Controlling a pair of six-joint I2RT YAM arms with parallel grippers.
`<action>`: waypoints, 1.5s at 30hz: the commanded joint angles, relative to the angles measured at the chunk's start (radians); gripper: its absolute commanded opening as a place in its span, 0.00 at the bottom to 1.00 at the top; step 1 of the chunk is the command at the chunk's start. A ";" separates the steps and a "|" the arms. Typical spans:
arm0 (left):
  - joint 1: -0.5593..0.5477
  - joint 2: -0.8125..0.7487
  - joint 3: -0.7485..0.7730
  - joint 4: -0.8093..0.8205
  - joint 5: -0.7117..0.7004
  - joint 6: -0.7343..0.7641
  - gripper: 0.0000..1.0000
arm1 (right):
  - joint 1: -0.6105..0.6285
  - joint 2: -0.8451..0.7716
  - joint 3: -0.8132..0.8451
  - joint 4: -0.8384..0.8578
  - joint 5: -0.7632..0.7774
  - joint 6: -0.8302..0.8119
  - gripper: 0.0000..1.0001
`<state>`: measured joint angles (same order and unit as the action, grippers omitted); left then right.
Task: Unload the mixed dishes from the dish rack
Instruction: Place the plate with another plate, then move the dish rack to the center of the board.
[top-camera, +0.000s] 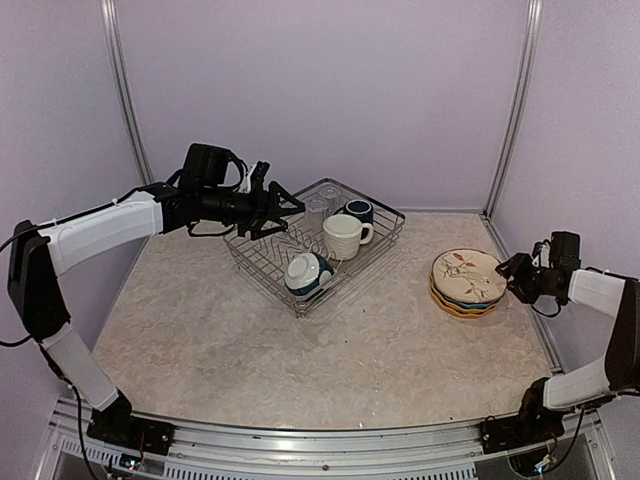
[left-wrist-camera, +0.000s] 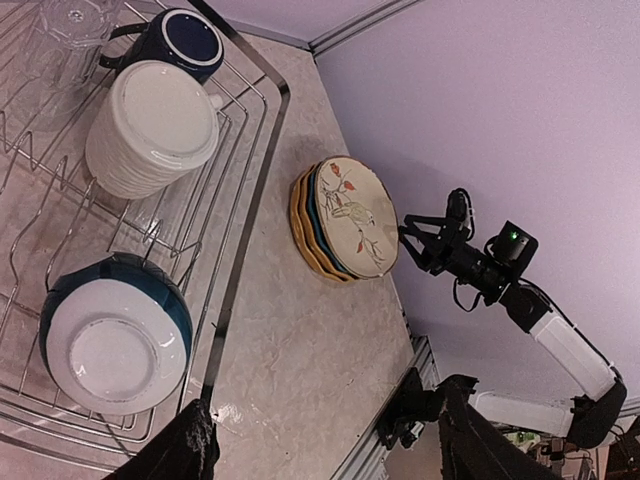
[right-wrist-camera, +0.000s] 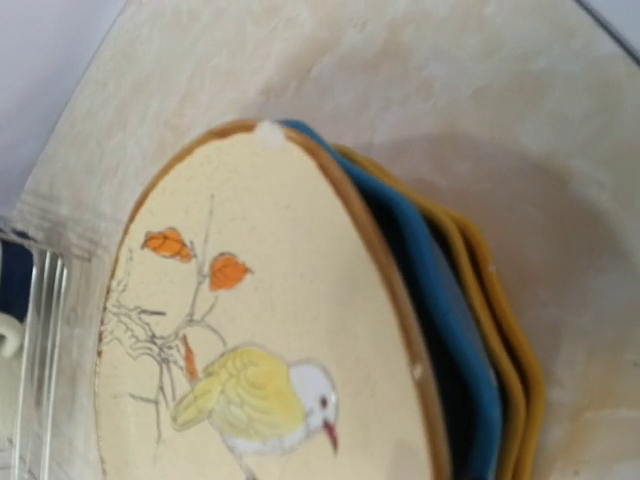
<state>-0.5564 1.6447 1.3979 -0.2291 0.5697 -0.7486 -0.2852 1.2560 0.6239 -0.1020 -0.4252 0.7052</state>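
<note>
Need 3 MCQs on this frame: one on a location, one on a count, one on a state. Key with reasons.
1. Relative to the dish rack, the plate stack is: A) inside it B) on the table to its right C) under it
2. Mugs in the rack: A) one B) three C) two
3. The left hand is: A) open, holding nothing B) shut on the rack C) shut on the plate stack

1B: the stack lies on the table, apart from the rack.
2C: a cream mug and a navy mug.
3A: its fingers stand apart above the rack, nothing between them.
</note>
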 joint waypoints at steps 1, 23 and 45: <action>0.004 0.018 0.031 -0.083 -0.012 0.043 0.73 | -0.011 -0.062 0.036 -0.046 0.041 -0.066 0.63; -0.048 0.203 0.282 -0.395 -0.200 0.189 0.73 | -0.003 -0.119 0.039 -0.075 -0.021 -0.196 0.96; -0.047 0.048 0.029 -0.393 -0.610 -0.072 0.85 | 0.082 -0.036 0.076 -0.027 -0.015 -0.239 0.97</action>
<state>-0.6018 1.7603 1.4712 -0.6861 0.0341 -0.7097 -0.2306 1.1965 0.6762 -0.1619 -0.4335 0.4702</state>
